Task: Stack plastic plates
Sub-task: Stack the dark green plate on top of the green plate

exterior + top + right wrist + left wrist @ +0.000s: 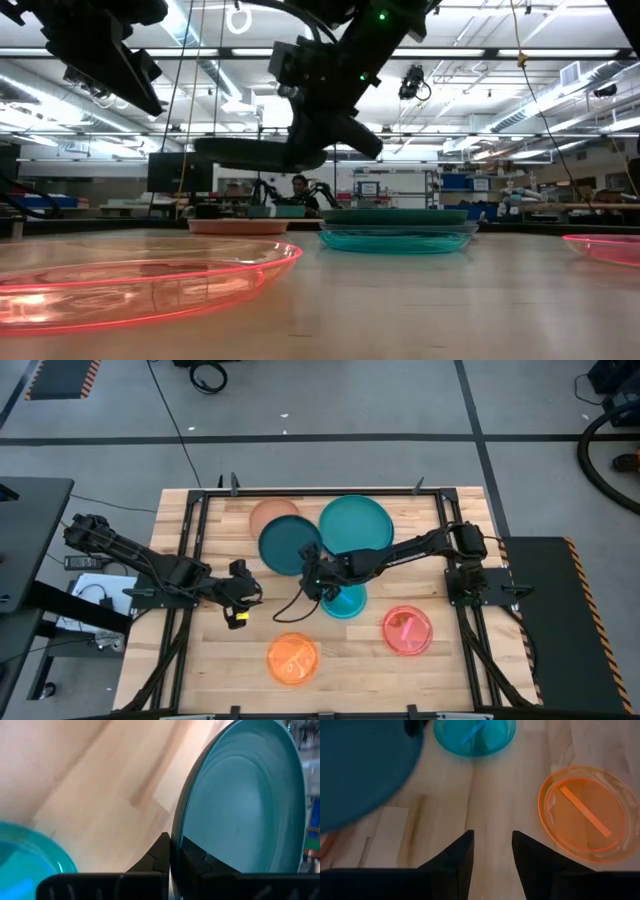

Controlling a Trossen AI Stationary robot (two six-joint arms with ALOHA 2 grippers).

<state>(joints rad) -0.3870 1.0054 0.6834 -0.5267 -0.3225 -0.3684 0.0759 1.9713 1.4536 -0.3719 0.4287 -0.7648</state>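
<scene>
My right gripper (316,574) is shut on the medium dark teal plate (289,544), which hangs in the air level above the table (255,152). Partly under it lies the peach-tan plate (272,513). The large teal-green plate (356,523) rests flat beside it. The small cyan plate (346,601), the pink-red plate (407,630) and the orange plate (292,658) lie flat on the table. No large blue plate shows. My left gripper (240,596) is open (492,845) over bare wood, left of the cyan plate. My right gripper pinches the dark teal plate's rim (176,840) between its two fingers, one on each face, at the near right part of the rim (310,567). The fingers (335,130) slant down from the table's right side. The plate is lifted clear and sits level.
A black frame runs round the wooden table (200,660). Bare wood lies between the orange plate (587,812) and the cyan plate (474,737), and along the table's left side. A person sits far behind the table (298,190).
</scene>
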